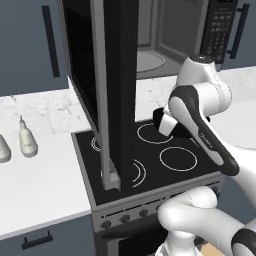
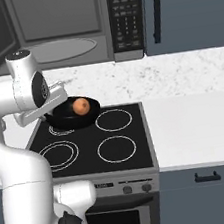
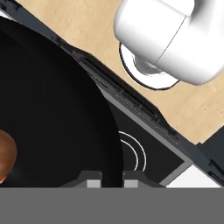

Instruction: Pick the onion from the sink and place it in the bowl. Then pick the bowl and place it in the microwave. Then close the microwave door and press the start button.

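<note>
My gripper (image 3: 112, 180) clenched on the bowl (image 2: 76, 116) rim | onion (image 2: 81, 105) inside, just ahead | microwave (image 2: 71, 26) open beyond | left: load, shut door, start

One onion (image 2: 81, 105), one bowl (image 2: 67, 119), two bottles (image 1: 27, 141)

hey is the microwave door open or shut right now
Open. The microwave door swings out edge-on over the cooktop, and the microwave shows its grey interior and round turntable.
</note>
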Available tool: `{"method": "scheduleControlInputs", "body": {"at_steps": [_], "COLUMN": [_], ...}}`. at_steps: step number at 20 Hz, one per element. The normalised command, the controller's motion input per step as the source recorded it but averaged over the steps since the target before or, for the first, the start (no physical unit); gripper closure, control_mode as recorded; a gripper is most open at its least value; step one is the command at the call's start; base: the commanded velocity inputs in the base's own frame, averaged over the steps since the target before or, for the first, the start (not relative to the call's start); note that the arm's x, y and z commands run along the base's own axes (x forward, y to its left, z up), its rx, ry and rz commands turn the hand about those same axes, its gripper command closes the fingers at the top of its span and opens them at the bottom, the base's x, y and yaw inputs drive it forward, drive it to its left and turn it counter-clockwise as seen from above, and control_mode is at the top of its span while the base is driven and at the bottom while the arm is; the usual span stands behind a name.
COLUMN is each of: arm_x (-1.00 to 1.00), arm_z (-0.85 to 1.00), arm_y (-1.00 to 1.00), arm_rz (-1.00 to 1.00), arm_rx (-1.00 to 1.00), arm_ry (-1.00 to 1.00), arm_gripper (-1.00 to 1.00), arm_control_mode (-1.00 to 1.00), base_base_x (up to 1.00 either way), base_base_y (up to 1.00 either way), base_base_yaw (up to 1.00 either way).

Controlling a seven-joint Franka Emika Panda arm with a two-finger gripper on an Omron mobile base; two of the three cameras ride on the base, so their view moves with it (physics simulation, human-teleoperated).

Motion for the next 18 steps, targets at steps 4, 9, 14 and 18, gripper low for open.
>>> {"method": "scheduleControlInputs", "body": {"at_steps": [4,9,14,18], "arm_x": [0.0,0.0,0.0,0.0], "arm_z": [0.0,0.0,0.0,0.0], "arm_y": [0.0,0.0,0.0,0.0], "arm_rz": [0.0,0.0,0.0,0.0], "arm_rx": [0.0,0.0,0.0,0.0], "arm_ry": [0.0,0.0,0.0,0.0], "arm_gripper": [1.0,1.0,1.0,1.0], "arm_control_mode": [1.0,1.0,1.0,1.0], "base_base_x": [0.0,-0.11,-0.26,-0.16], "base_base_y": [-0.01,-0.04,-0.12,-0.11], "base_base_yaw": [-0.13,-0.15,-0.05,0.0]}}
